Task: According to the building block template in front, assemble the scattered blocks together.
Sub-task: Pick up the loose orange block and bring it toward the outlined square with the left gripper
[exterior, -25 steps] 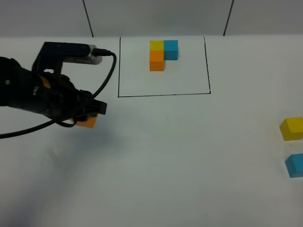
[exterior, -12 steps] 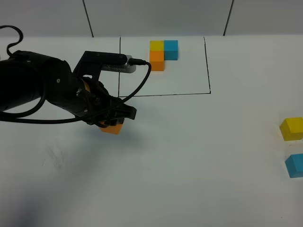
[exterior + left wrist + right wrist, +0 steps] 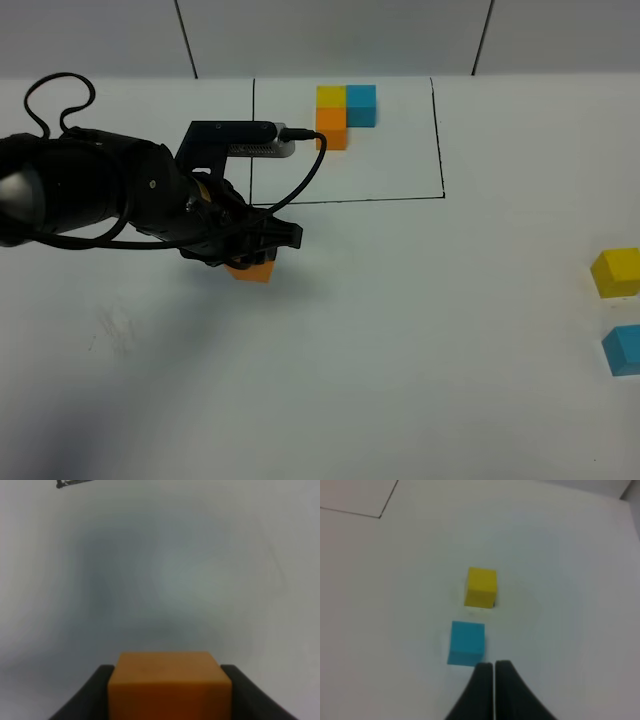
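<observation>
The template (image 3: 345, 113) is an L of yellow, blue and orange cubes inside a thin black rectangle at the back. My left gripper (image 3: 252, 258) is shut on the loose orange cube (image 3: 252, 270), just in front of the rectangle's front left corner; the left wrist view shows the cube (image 3: 170, 682) between the two black fingers. The loose yellow cube (image 3: 616, 271) and light blue cube (image 3: 624, 349) lie at the far right edge. In the right wrist view my right gripper (image 3: 494, 666) is shut and empty, beside the blue cube (image 3: 467, 642), with the yellow cube (image 3: 481, 587) beyond it.
The table is plain white (image 3: 420, 330). A black cable (image 3: 300, 180) loops from the left wrist camera across the rectangle's front left corner. A grey wall with dark seams (image 3: 186, 38) runs along the back.
My left arm has carried the orange cube to the right, from the far left to just in front of the rectangle's left corner. The yellow and blue cubes have not moved.
</observation>
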### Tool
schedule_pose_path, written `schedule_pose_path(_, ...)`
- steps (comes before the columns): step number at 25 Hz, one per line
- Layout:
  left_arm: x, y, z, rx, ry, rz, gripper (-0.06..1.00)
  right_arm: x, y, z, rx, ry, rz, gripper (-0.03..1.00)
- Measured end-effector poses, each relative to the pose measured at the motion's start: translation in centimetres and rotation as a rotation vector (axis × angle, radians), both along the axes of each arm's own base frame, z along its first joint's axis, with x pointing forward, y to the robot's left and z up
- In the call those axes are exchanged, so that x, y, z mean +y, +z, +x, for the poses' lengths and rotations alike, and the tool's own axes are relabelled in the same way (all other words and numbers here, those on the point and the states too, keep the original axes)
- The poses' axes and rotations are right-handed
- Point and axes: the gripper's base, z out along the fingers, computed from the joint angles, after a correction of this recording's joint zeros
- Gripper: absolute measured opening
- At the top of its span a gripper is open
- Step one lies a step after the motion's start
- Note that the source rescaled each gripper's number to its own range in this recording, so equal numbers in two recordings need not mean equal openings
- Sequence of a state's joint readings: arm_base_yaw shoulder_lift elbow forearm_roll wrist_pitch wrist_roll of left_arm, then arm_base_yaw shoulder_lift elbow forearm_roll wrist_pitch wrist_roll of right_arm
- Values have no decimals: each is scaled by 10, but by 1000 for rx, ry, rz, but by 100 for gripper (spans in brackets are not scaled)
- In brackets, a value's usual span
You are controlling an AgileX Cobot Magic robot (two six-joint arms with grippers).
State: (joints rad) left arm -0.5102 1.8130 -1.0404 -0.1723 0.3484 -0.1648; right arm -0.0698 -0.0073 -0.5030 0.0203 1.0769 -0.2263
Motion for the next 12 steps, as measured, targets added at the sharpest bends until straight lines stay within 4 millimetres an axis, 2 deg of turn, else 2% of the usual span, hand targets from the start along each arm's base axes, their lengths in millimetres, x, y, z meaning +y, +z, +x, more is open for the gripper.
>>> schedule_pose_path(3, -3, -4, 4, 4, 17, -15, 56, 0, 0, 0, 0, 0, 0, 1)
schedule_pose_path(12, -8, 2, 12, -42, 62, -80, 56, 0, 0, 0, 0, 0, 0, 1)
